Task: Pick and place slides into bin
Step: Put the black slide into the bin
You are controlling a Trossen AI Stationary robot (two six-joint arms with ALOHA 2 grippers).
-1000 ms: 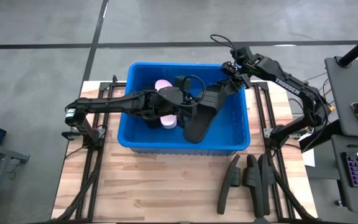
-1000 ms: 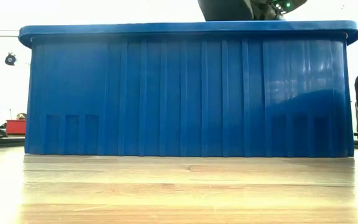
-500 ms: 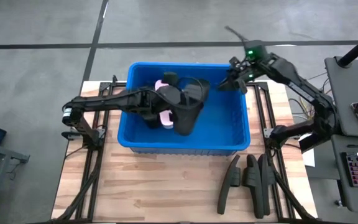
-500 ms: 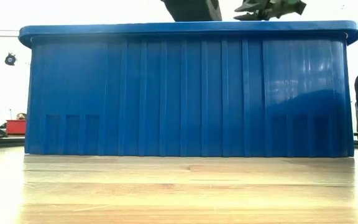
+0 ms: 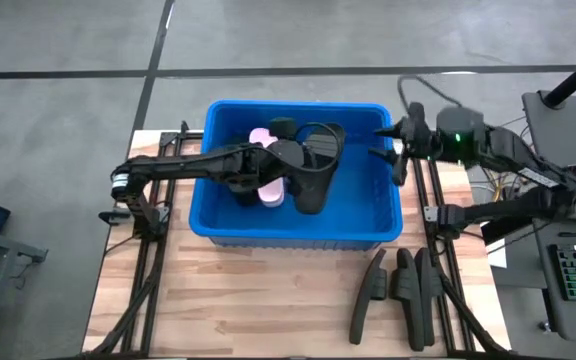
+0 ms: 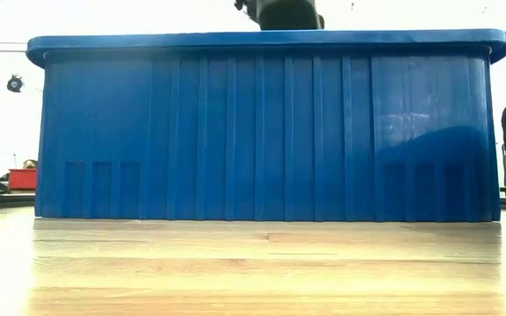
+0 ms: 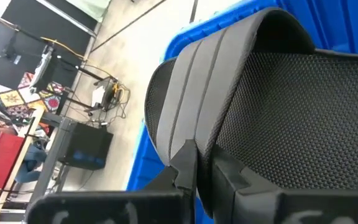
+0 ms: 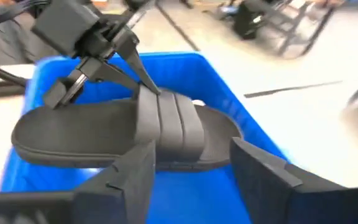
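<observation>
Pinching a black foam slide (image 5: 314, 172) by its strap, the left gripper (image 5: 290, 158) hangs over the big blue ribbed plastic bin (image 5: 388, 214) — the right gripper (image 5: 396, 160), fingers spread, waits beside its rim.

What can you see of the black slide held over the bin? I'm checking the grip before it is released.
The black foam-rubber slide has a wide ribbed strap and a mesh-textured footbed. It hangs above the inside of the bright blue plastic bin, near its middle, beside a pale pink slide. The left gripper is shut on its strap; the right gripper is open, apart from it, at the bin's right rim.
</observation>
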